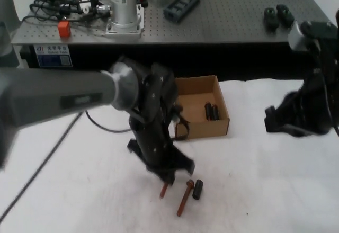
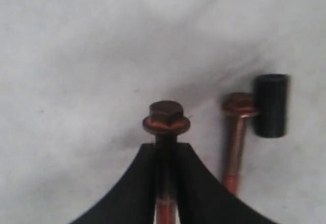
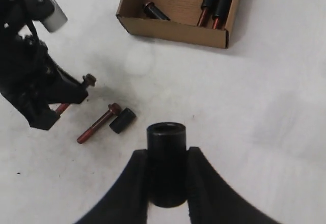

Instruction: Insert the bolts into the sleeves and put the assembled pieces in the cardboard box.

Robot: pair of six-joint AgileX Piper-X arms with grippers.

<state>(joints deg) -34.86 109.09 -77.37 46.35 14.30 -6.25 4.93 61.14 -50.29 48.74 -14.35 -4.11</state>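
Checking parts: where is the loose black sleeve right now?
In the high view the loose sleeve lies on the white cloth beside the spare bolt, nearer the camera than the cardboard box.

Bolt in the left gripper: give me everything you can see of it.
The held bolt looks like copper-coloured metal: a hexagonal head over a round flange, then a straight shank. The left gripper is shut on the shank just behind the flange, its black fingers pressing both sides; the head sticks out past the fingertips and the shank runs back between them. No sleeve is on it. It is held over the white cloth; whether it touches the cloth cannot be told.
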